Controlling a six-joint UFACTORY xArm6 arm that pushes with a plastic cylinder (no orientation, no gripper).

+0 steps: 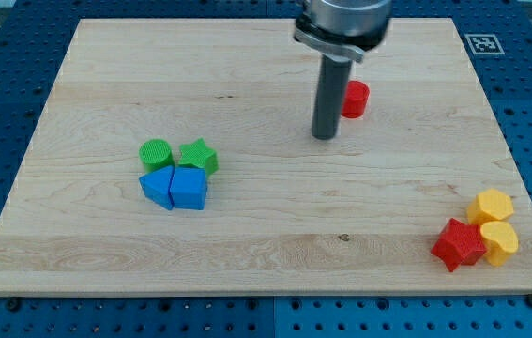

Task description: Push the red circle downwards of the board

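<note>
1. The wooden board (247, 56) lay on a blue perforated table (3, 56).
2. On it stood a red circle (355, 99), a green circle (156, 153), a green star (199, 155) and two blue blocks (174, 188).
3. Near the view's bottom right were a red star (459, 243) and two yellow blocks (494, 222).

Bright, even overhead light on the table (247, 216); soft short shadows only, e.g. under the blue blocks (174, 188) left of the rod (326, 99). Faint sheen on the rod, no harsh glare. Focus sharp throughout, slight perspective keystone at table edges.
</note>
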